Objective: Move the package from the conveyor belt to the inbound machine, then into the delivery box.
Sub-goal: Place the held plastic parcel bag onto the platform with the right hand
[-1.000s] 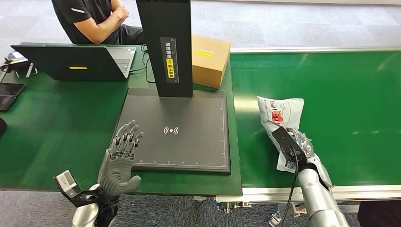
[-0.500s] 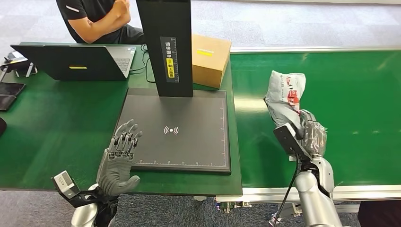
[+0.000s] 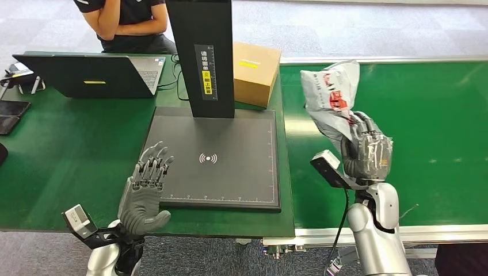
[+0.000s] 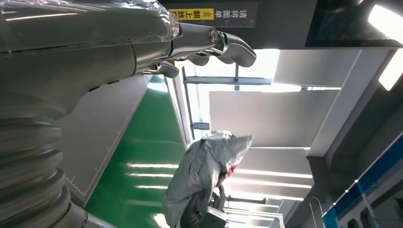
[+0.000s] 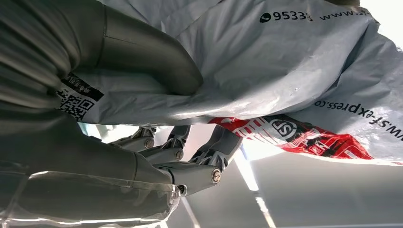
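Package (image 3: 331, 95) is hanging clear above the conveyor belt (image 3: 437, 109), right hand (image 3: 366, 152) clutching its lower end, left hand (image 3: 147, 187) idling spread, so I'd guess next comes swinging left onto the inbound machine's scan plate (image 3: 230, 172).

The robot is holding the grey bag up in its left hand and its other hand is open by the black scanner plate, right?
Nearly. The head view shows the right hand holding up the grey bag. The left hand is the open one, by the black scanner plate.
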Controlling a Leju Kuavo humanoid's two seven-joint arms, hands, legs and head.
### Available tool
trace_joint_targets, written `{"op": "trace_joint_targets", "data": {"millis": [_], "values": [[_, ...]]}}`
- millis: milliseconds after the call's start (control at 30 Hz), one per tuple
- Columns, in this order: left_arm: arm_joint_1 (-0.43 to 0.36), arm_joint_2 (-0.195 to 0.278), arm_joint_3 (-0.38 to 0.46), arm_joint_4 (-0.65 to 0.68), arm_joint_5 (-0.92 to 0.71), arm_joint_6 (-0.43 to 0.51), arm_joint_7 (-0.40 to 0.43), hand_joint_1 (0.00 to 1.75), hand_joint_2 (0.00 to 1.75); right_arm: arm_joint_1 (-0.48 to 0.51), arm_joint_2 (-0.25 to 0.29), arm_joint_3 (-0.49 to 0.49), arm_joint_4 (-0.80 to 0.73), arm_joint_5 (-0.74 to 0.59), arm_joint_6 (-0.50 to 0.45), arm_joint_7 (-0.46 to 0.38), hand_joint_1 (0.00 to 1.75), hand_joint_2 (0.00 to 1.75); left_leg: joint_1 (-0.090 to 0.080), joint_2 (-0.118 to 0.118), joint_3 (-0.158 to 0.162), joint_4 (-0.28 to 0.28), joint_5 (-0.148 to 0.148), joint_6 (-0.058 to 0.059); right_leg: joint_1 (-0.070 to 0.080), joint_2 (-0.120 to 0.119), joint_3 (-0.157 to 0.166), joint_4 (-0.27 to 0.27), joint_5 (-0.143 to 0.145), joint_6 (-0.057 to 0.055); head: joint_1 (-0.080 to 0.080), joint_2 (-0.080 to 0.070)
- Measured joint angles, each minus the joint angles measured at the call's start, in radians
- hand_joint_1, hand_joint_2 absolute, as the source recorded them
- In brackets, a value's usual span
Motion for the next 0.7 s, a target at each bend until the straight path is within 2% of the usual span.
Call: {"op": "trace_joint_targets", "data": {"millis": [267, 367, 700], "values": [[-0.030, 0.004, -0.012, 0.023, 0.054, -0.019, -0.025, 0.00, 1.75, -0.068, -0.012, 0.273, 0.024, 0.131, 0.028, -0.017, 1.75, 1.75, 0.000, 0.000, 0.000, 0.000, 0.000, 0.000, 0.000, 0.000, 0.000, 0.000, 0.000, 0.000, 0.000, 0.000], [-0.034, 0.007, -0.013, 0.032, 0.062, -0.023, -0.032, 0.00, 1.75, -0.098, -0.022, 0.379, 0.061, 0.138, 0.031, -0.019, 1.75, 1.75, 0.000, 0.000, 0.000, 0.000, 0.000, 0.000, 0.000, 0.000, -0.001, 0.000, 0.000, 0.000, 0.000, 0.000], [-0.062, 0.019, -0.025, 0.085, 0.074, -0.028, -0.057, 0.00, 1.75, -0.248, -0.034, 0.675, 0.298, 0.146, 0.133, -0.047, 1.75, 1.75, 0.000, 0.000, 0.000, 0.000, 0.001, -0.001, 0.000, 0.000, 0.000, 0.001, 0.000, -0.001, 0.000, 0.000]]}}
